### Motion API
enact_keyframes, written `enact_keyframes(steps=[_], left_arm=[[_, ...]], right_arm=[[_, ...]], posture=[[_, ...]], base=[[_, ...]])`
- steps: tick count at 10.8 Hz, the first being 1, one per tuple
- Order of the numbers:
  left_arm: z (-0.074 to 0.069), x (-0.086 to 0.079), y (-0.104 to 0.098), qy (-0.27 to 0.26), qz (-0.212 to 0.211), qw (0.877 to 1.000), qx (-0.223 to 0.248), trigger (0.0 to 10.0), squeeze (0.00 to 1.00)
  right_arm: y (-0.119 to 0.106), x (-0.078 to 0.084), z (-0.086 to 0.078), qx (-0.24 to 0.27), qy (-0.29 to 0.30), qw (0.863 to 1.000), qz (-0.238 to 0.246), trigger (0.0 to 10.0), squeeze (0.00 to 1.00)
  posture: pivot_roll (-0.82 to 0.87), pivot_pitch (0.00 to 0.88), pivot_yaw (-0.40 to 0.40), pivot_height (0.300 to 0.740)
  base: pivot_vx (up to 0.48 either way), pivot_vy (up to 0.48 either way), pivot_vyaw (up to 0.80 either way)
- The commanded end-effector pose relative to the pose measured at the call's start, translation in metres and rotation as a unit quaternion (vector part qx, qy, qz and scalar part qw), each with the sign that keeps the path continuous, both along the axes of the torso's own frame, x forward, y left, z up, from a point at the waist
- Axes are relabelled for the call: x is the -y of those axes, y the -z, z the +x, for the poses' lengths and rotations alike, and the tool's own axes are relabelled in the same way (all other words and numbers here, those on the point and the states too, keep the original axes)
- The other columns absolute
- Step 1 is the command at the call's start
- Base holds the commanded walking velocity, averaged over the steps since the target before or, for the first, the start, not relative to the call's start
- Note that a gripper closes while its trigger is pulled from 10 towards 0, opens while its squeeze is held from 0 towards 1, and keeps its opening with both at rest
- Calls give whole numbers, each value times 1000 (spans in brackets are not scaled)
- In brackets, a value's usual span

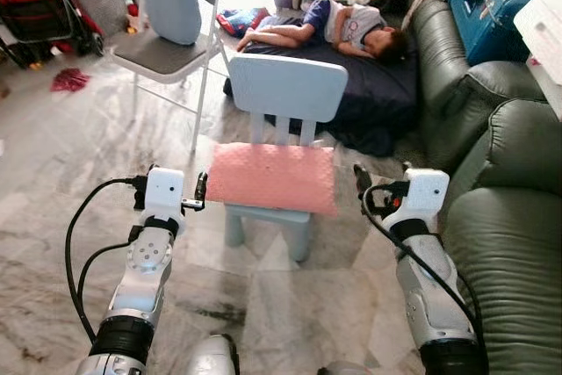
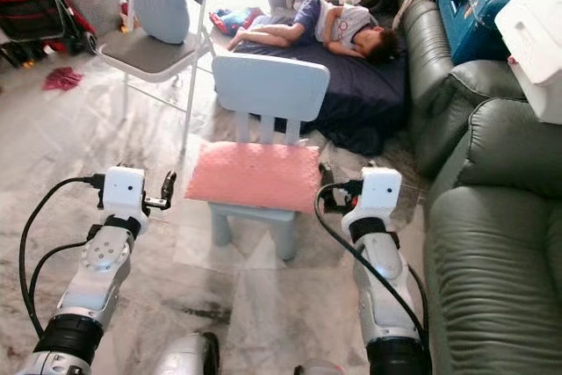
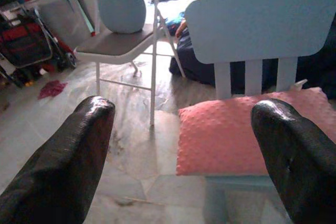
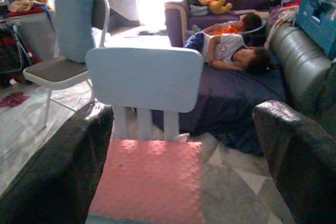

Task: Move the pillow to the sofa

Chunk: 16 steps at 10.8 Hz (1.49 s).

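The pink pillow (image 1: 272, 177) lies flat on the seat of a small light-blue chair (image 1: 287, 90) on the marble floor (image 1: 53, 155), with the green sofa (image 1: 505, 217) just to its right. The left pincer (image 1: 201, 187) hovers at the pillow's left edge and the right pincer (image 1: 362, 180) at its right edge, both with fingers spread and holding nothing. Farther off, a person (image 1: 338, 28) lies on a dark mattress (image 1: 378, 94).

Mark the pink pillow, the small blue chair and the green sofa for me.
pink pillow (image 1: 272, 177), left eye view, middle of its top face.
small blue chair (image 1: 287, 87), left eye view, middle of the backrest.
green sofa (image 1: 518, 243), left eye view, the near seat cushion.
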<state>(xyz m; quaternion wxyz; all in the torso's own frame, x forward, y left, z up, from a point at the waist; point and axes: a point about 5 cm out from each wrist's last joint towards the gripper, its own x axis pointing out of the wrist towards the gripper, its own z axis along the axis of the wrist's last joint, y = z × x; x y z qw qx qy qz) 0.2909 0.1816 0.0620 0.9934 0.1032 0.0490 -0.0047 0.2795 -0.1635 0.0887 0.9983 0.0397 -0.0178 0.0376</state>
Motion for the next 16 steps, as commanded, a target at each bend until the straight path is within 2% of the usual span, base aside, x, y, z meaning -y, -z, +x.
enact_keyframes(steps=[1, 4, 10, 12, 14, 16], left_arm=[[-1, -4, -2, -10, -8, 1000, 5, 10000, 0], [-3, -2, -2, 5, 1, 1000, 5, 10000, 0], [-2, 7, -2, 25, -6, 1000, 6, 10000, 0], [-3, 9, -1, 28, -7, 1000, 4, 10000, 0], [-2, 7, 0, 21, -19, 1000, -2, 10000, 0], [-2, 5, 1, 11, -25, 1000, -10, 10000, 0]], right_arm=[[1, -5, 3, -7, -11, 1000, 1, 10000, 0], [1, -6, 4, -9, -15, 1000, -4, 10000, 0], [2, -3, 5, -12, -13, 1000, -11, 10000, 0], [2, -3, 6, -14, -13, 1000, -12, 10000, 0], [3, -4, 5, -13, -15, 1000, -14, 10000, 0], [4, -3, 4, -16, -15, 1000, -17, 10000, 0]], posture=[[-22, 81, -25, 740], [-20, 85, -32, 740], [-30, 86, -38, 740], [-29, 86, -39, 740], [-30, 85, -40, 740], [-32, 86, -40, 740]], base=[[266, 401, 0], [291, 378, 0], [441, 0, -68], [465, 0, -800], [459, 0, -213], [315, 364, 0]])
